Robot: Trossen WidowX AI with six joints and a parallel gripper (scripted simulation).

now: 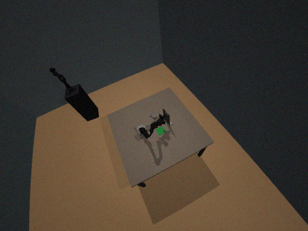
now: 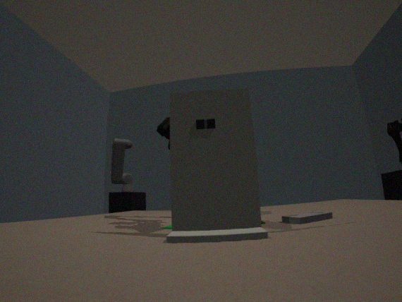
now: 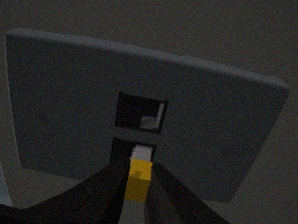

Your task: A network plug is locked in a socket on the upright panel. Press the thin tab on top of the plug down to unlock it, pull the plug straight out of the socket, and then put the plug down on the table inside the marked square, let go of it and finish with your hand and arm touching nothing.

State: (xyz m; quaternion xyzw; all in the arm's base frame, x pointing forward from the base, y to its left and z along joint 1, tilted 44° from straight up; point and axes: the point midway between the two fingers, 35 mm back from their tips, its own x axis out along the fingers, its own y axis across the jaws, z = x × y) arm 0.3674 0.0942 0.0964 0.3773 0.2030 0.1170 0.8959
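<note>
Wrist view: dark pincer clenched on yellow plug, one finger each side. Plug seated in lower socket of grey upright panel; empty socket just above it. Pale thin tab on plug's top, near panel face. Green marked square on worktop, beside panel's base. Judged: plug small, light, rigid, smooth-sided; hold body flanks firmly, tab likely thin and springy.
</note>
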